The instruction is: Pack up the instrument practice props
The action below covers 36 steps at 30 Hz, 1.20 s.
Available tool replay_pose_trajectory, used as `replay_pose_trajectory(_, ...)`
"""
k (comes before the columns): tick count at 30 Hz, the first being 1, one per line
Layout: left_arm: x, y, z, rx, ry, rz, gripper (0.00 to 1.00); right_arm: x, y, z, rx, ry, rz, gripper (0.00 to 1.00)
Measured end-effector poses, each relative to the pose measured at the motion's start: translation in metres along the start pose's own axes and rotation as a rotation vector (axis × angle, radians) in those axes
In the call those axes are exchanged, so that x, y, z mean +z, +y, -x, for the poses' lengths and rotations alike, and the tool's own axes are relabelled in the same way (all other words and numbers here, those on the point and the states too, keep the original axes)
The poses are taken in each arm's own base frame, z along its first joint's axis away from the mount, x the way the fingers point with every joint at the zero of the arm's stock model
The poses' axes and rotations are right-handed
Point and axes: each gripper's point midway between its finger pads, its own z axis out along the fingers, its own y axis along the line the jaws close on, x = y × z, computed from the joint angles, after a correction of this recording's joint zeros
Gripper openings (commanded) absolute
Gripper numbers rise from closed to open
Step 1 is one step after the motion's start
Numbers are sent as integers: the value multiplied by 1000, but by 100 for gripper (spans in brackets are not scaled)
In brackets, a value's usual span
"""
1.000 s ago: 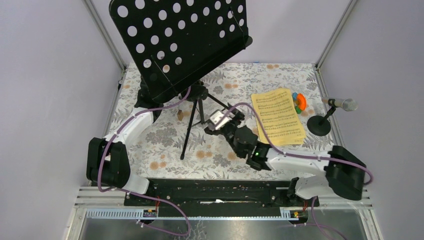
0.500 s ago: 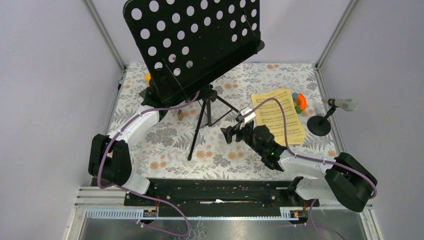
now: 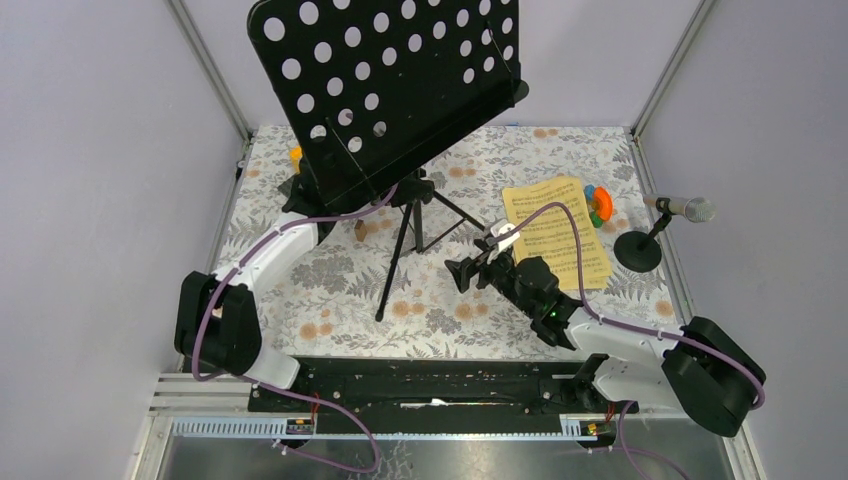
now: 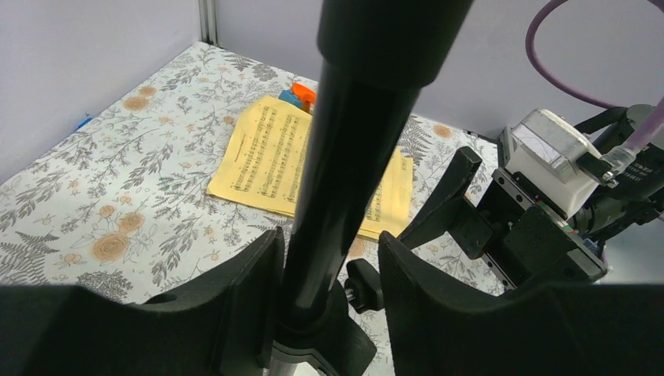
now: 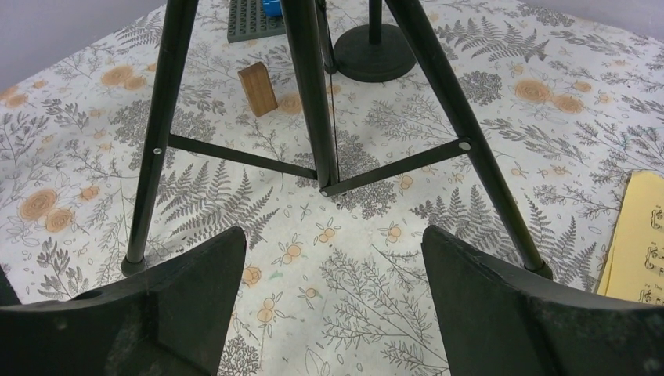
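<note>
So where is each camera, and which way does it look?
Top external: overhead, looking down at the table; left arm and right arm show.
Left wrist: on the left gripper, facing the sheet music, fingers flanking the music rack pole.
Right wrist: on the right gripper, facing the tripod legs; open fingers show.
Top and left wrist share the sheet music.

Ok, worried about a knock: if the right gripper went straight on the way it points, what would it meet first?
Probably the music rack: its centre post, where the leg braces join, stands straight ahead of the right gripper's open fingers. Depth is unclear.
</note>
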Motion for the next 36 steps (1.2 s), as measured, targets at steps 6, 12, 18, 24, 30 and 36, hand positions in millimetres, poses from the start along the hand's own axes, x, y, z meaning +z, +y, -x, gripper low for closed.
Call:
replay_pose_trajectory(6, -3, -2, 0, -13, 7, 38, 75, -4, 2, 2, 6, -5, 14, 89)
replay_pose_trajectory(12, -18, 0, 1, -4, -11, 128, 78, -6, 8, 2, 19, -5, 47, 90)
replay_pose_trajectory(18, -28, -1, 10, 19, -39, 174, 79, -9, 9, 1, 20, 3, 50, 90)
replay_pose_trajectory(24, -31, 3, 10, 29, -39, 211, 79, -9, 4, -2, 18, 74, 14, 93)
replay_pose_trajectory(30, -50, 2, 12, 30, -76, 324, 79, 0, 0, 19, -24, 130, -12, 99)
replay_pose_trajectory(36, -82, -3, 8, -2, -157, 490, 79, 10, -1, 15, -86, 211, 23, 98)
